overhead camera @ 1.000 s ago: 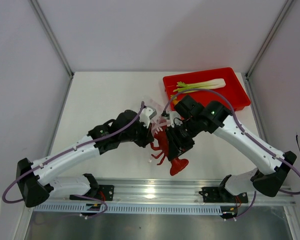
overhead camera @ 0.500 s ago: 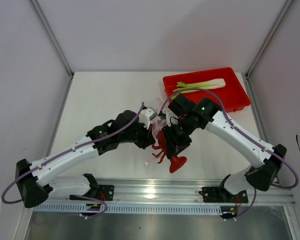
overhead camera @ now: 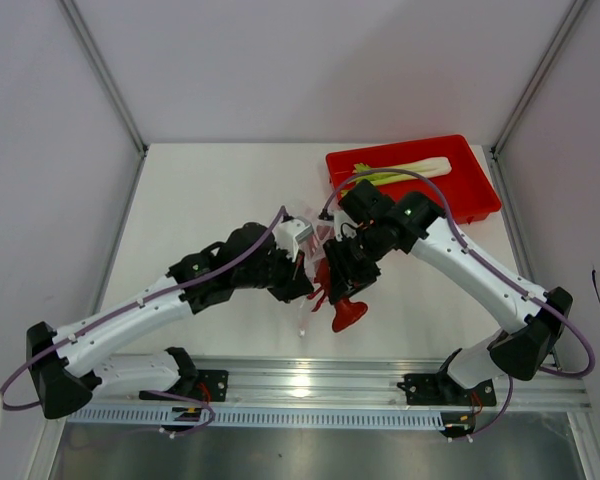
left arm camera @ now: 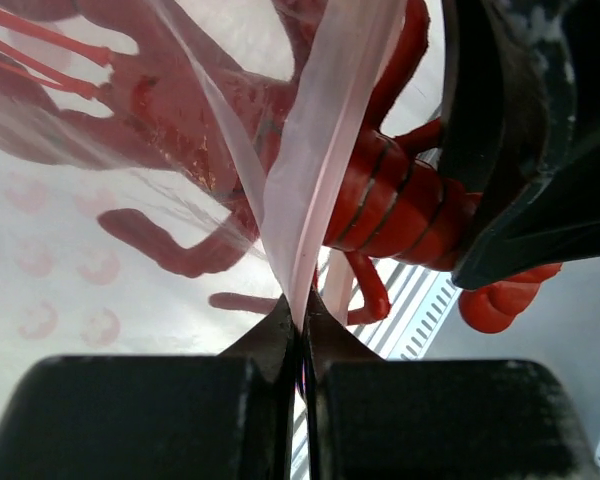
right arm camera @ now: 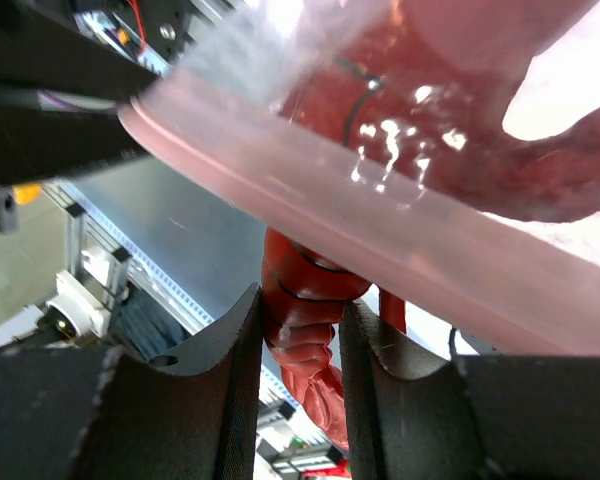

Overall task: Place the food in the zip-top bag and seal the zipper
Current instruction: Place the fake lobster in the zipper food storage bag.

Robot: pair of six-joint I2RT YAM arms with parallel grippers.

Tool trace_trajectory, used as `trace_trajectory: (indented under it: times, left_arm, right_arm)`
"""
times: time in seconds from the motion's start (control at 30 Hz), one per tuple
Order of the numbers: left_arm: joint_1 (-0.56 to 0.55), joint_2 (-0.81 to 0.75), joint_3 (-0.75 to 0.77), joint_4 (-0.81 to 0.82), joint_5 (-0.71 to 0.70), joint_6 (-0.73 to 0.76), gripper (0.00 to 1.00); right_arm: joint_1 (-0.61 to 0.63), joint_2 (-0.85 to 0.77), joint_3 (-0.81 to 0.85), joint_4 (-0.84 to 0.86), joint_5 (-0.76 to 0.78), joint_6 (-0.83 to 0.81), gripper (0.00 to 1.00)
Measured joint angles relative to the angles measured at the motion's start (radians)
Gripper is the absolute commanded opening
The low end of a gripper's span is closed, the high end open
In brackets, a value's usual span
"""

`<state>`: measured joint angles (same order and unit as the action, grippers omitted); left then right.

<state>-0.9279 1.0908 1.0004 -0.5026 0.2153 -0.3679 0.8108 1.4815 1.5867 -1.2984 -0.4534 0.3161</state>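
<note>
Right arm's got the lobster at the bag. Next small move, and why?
Probably ease the right pincer a little deeper into the zip-top bag before letting go. It grips the red lobster by the body and the left pincer is shut on the bag's rim. The lobster's front end shows through the film, but its tail end hangs outside.
</note>
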Motion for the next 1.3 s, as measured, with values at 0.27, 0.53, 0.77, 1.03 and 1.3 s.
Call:
trace_trajectory:
  times: [0.27, 0.53, 0.77, 1.03, 1.3]
  left_arm:
    - [-0.021, -0.001, 0.000, 0.015, 0.000, -0.018, 0.01]
    - [-0.032, -0.002, 0.006, -0.013, -0.048, -0.011, 0.01]
    - [-0.040, 0.008, 0.027, -0.046, -0.101, 0.011, 0.01]
    - [-0.042, 0.021, 0.035, -0.071, -0.108, 0.013, 0.01]
    - [-0.041, 0.010, 0.034, -0.056, -0.092, 0.007, 0.01]
  right_arm:
    - [-0.011, 0.000, -0.006, 0.054, -0.027, 0.076, 0.04]
    - [-0.014, -0.021, -0.034, 0.069, -0.054, 0.091, 0.03]
    - [0.003, -0.103, -0.069, 0.031, -0.066, 0.082, 0.04]
    - [0.007, -0.120, -0.069, 0.007, -0.064, 0.075, 0.05]
    - [0.003, -0.104, -0.069, 0.033, -0.077, 0.093, 0.05]
